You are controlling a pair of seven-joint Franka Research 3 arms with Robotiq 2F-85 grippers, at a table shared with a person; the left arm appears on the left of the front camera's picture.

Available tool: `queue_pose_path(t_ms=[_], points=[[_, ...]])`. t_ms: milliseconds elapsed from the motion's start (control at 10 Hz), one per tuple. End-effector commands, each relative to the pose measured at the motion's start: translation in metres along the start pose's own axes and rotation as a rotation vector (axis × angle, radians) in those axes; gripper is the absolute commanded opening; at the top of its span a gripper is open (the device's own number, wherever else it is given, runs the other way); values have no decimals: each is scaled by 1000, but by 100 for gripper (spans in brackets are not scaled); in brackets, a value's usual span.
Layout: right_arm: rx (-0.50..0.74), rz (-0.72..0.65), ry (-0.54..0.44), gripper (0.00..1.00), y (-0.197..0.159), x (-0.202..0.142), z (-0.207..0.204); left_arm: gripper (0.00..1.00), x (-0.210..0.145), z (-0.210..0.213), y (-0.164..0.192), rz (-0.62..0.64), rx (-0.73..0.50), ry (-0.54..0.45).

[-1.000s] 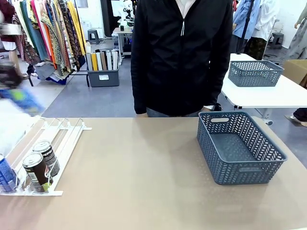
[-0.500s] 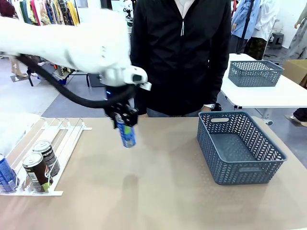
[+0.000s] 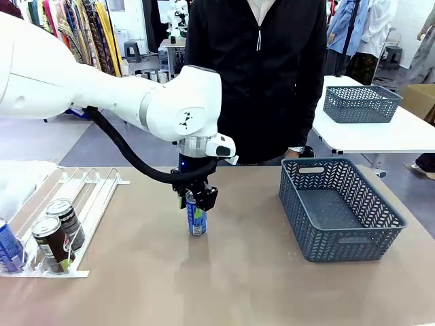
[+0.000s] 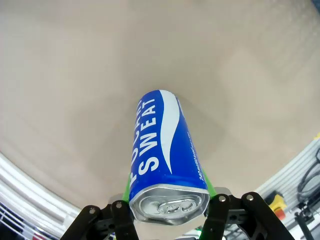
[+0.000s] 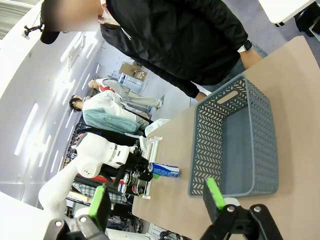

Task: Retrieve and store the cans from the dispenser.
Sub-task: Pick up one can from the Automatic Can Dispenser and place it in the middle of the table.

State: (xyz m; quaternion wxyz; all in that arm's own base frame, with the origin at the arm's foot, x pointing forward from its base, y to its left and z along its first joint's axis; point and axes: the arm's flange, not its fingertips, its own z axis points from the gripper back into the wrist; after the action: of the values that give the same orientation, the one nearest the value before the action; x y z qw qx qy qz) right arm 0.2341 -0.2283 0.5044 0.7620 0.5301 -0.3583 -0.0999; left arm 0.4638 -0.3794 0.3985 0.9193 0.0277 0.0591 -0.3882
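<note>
Our left arm reaches over mid-table, left gripper [image 3: 197, 198] pointing down, clamped on the blue can [image 3: 196, 221], upright at the tabletop. Our right gripper [image 5: 155, 192] stands spread. Leftward the dispenser [image 3: 95, 187] holds dark cans [image 3: 51, 239]; the grey basket [image 3: 397, 219] sits right. Moments ago the can hung higher, tilted.

Robot lab floor, clothes rack [image 3: 102, 30], white table [image 3: 408, 132] behind
</note>
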Motion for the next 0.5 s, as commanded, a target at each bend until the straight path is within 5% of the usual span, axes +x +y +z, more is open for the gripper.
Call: queue_pose_path(t_ms=[0,400], points=[[23,25,-23,100,1,4,-1,0,4,4,12,-33,-30,60],[23,25,-23,100,1,4,-1,0,5,1,15,-20,-43,60]])
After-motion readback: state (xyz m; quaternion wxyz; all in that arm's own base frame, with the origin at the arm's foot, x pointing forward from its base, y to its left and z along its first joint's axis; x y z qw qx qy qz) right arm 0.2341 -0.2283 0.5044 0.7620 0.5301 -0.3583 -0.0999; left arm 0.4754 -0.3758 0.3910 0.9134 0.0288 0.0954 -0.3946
